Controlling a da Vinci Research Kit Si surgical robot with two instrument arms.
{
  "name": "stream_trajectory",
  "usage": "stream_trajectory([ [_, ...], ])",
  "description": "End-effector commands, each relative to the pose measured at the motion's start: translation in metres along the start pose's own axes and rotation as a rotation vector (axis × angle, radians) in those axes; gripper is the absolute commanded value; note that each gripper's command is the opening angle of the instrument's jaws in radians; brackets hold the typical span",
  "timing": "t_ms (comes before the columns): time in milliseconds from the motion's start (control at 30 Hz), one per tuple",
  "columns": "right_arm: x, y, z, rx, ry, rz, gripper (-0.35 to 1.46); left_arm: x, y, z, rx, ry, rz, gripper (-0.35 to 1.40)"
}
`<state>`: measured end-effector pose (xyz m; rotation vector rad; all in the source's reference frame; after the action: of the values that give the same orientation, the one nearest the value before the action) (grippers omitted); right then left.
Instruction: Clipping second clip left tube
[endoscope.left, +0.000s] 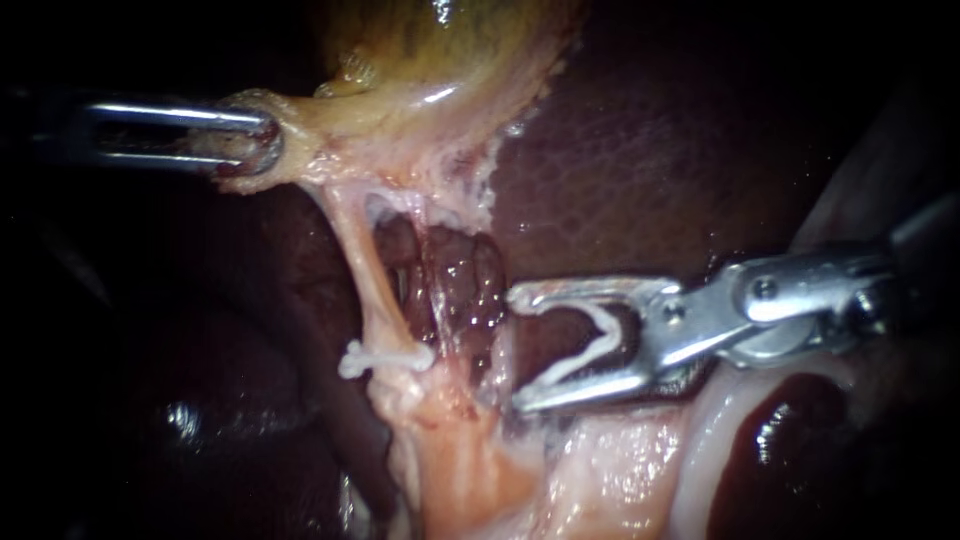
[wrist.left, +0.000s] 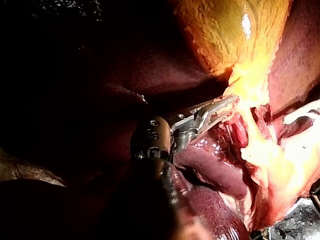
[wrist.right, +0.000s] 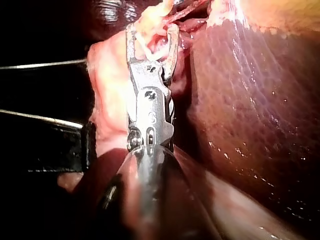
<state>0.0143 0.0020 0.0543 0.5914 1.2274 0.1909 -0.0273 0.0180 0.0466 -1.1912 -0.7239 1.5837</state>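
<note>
In the endoscope view the gallbladder (endoscope.left: 440, 60) hangs at 12 o'clock, and the dark liver (endoscope.left: 680, 130) fills the field from 1 to 3 o'clock. The left instrument (endoscope.left: 255, 148) comes in at 10 o'clock. Its jaws are closed on the pale tissue at the lower end of the gallbladder. From there the left tube (endoscope.left: 355, 250) runs down as a thin pale strand toward 6 o'clock. A closed clip (endoscope.left: 385, 357), white, already crosses this tube near the centre of the view. The right instrument (endoscope.left: 522, 348) enters at 3 o'clock. Its jaws stand wide apart and carry an open clip (endoscope.left: 597, 343) between them, which touches both jaws. This open clip is at 3 o'clock from the left tube and apart from it; it is not around the tube. Another thin strand lies between them.

In the left wrist view the left instrument (wrist.left: 225, 107) has its jaws pressed together on the yellow tissue just below the gallbladder (wrist.left: 225, 35). Dark liver (wrist.left: 210, 165) lies beside and under the shaft.

In the right wrist view the jaws of the right instrument (wrist.right: 150, 30) are spread, with pale tissue (wrist.right: 110, 85) beside and ahead of them. The open clip between them I cannot make out clearly here. The liver (wrist.right: 250, 100) lies on the other side of the instrument.
</note>
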Motion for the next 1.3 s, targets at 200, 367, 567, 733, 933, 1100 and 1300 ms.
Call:
stream_trajectory([
  [200,-0.0005,0.0009,0.0036,-0.01,-0.004,0.032,0.5,0.0,0.0003,0.0001,0.003,0.002,0.0,-0.35],
  [367,-0.0011,0.0024,0.0048,-0.019,-0.005,0.05,0.5,-0.0001,0.0006,0.0002,0.002,0.002,0.0,-0.35],
  [567,-0.0026,0.0047,0.0059,-0.029,-0.006,0.054,0.5,-0.0001,0.0008,0.0003,0.0,0.0,0.0,-0.35],
  [733,-0.0027,0.0058,0.0069,-0.03,-0.006,0.056,0.5,-0.0001,0.0009,0.0004,-0.001,0.0,0.0,-0.35],
  [933,-0.0009,0.0056,0.0096,0.028,0.078,0.07,0.5,-0.0001,0.001,0.0005,0.0,0.0,-0.001,-0.35],
  [1100,0.0004,0.0043,0.0107,0.091,0.135,0.064,0.5,-0.0001,0.001,0.0006,0.0,0.0,-0.001,-0.35],
  [1300,0.0011,0.0022,0.0101,0.163,0.157,0.042,0.49,-0.0001,0.001,0.0006,0.0,0.0,-0.001,-0.35],
])
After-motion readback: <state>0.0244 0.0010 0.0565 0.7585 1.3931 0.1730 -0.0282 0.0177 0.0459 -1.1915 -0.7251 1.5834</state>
